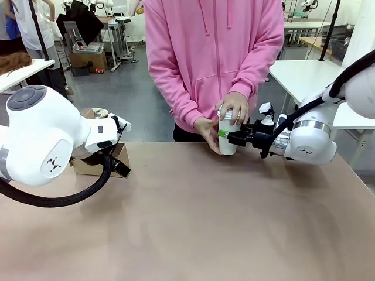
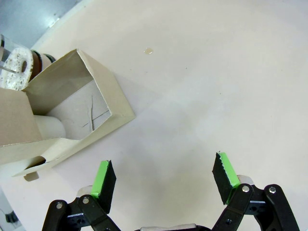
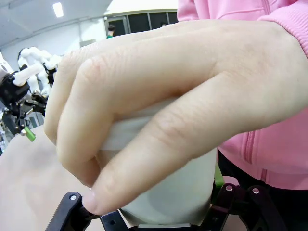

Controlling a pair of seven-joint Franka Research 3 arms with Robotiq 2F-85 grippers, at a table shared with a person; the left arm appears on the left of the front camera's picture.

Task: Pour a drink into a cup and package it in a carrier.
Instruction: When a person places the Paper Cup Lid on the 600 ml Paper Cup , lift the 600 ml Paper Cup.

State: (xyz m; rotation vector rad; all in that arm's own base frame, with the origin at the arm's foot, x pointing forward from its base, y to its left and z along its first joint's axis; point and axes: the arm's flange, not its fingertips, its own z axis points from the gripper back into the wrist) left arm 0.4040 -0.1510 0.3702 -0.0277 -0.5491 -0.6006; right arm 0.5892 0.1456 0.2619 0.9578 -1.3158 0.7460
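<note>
Right gripper [image 1: 231, 137] clamped on the cup [image 1: 227, 148], left gripper [image 2: 163, 179] open; the person's hand [image 1: 235, 107] pressing on top could buckle it and spill.

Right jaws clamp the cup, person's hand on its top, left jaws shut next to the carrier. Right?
No: the left jaws are open, pads wide apart, as the left wrist view shows. The rest stands: right jaws clamp the cup, the person's hand on its top, left jaws next to the carrier.
</note>
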